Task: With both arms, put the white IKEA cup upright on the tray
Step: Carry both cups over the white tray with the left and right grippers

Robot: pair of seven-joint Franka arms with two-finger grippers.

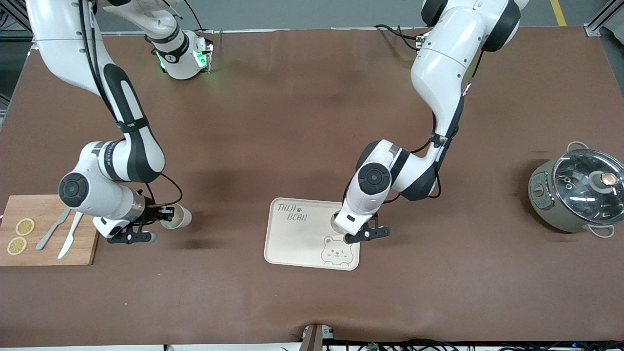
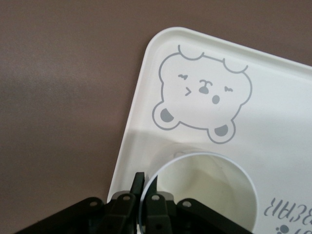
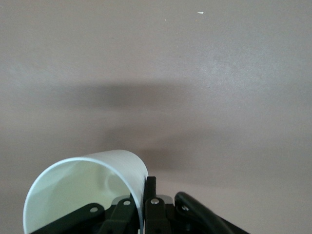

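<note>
Two white cups you saw: left gripper clamped one upright on tray; right gripper pinched another above table.

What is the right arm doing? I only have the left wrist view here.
Observer: The right gripper hangs over bare table beside a wooden cutting board, jaws shut on the rim of a second white cup.
Operator: Anything on that board?
Observer: Two lemon slices and two utensils.
Operator: And toward the left arm's end?
Observer: A lidded pot stands there, apart from the tray where your left gripper holds its cup.
</note>
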